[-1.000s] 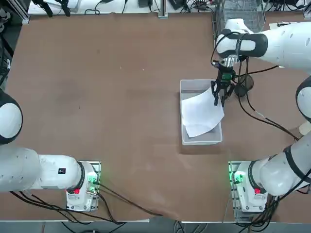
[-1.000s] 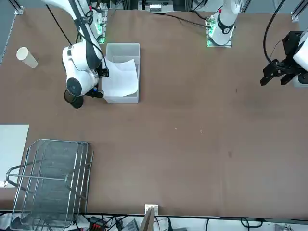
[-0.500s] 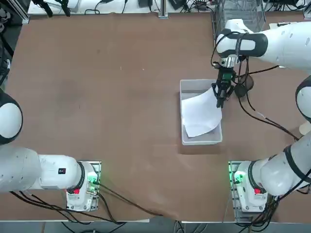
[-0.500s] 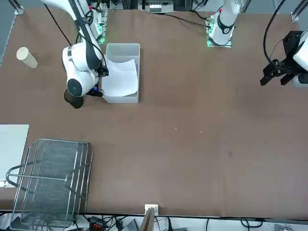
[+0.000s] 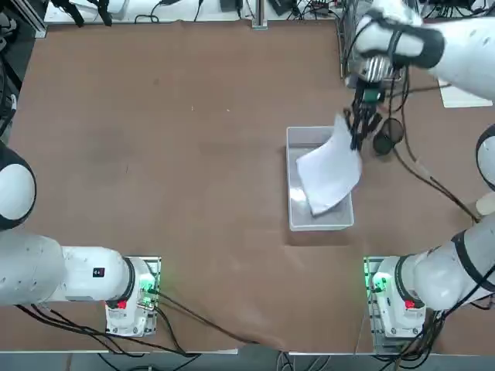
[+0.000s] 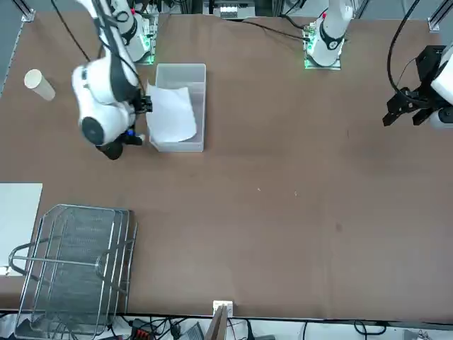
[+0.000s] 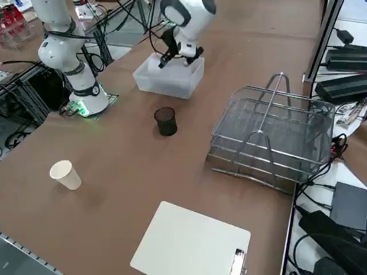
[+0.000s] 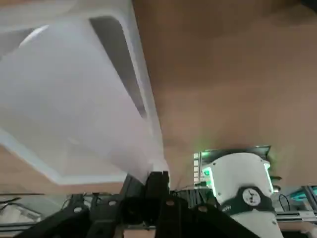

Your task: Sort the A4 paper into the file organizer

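- We see the A4 paper (image 5: 331,175) lifted above the clear bin (image 5: 298,217), hanging tilted, with its lower part over the bin's inside and its upper corner raised toward the desk's far edge.
- The right end effector (image 5: 357,137) pinches the A4 paper at that raised corner, its fingers (image 8: 157,181) pressed together on the sheet's edge; we see it over the bin's far right corner.
- The clear bin sits on the desk (image 5: 193,154), right of the middle.
- A small black mesh cup (image 7: 166,121) stands on the desk just beside the bin, on the side toward the desk's right edge.
- The file organizer (image 7: 269,140) stands in the desk's far right corner, well apart from the bin, and we see no paper in its wire trays.
- A clipboard (image 7: 192,243) with a white sheet and a metal clip lies at the desk's right edge.
- A paper cup (image 7: 66,175) stands upright near the right edge, toward the robot's end of the desk.
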